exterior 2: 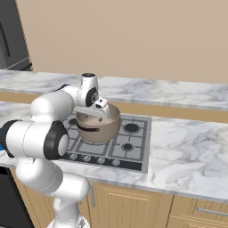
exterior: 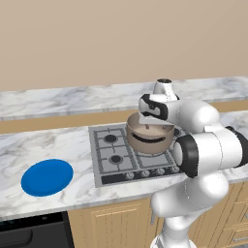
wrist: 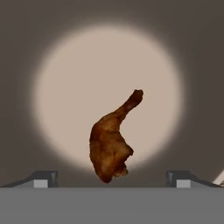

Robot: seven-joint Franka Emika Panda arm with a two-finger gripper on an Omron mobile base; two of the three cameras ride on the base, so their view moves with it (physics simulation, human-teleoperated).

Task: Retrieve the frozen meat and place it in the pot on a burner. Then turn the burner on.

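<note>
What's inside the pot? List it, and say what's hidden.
The meat lies on the pale floor of the pot, between the open pincer tips. The floor directly under the meat is covered.

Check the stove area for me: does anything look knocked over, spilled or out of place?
Nothing stands out. The pot sits upright on the stove, the frozen meat lies inside on its pale bottom, and the gripper is open above it. The blue plate lies flat on the counter.
</note>
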